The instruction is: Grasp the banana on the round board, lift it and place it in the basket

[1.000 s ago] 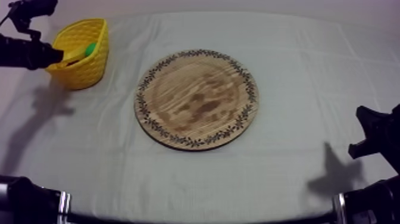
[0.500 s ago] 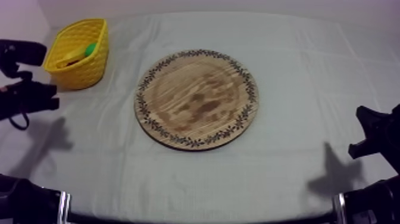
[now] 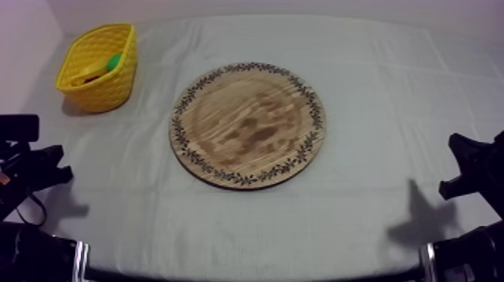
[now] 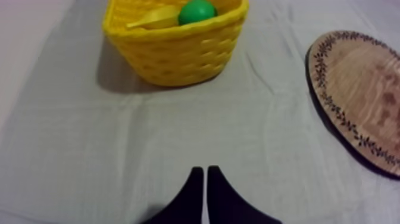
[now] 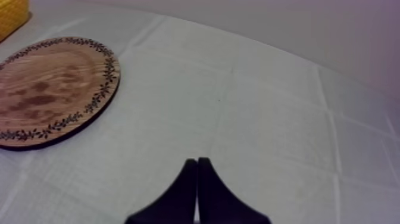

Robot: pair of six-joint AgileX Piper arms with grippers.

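Banana lies in the yellow basket at the table's far left corner; left gripper, now drawn back from it, and right gripper both pressed together; task apparently done

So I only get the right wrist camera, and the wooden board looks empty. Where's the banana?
Observer: The banana lies inside the yellow basket.
Operator: Is it alone in there?
Observer: No, a round green toy fruit sits right beside it.
Operator: And what's my left gripper doing?
Observer: The left gripper is shut on nothing, over the cloth, short of the basket.
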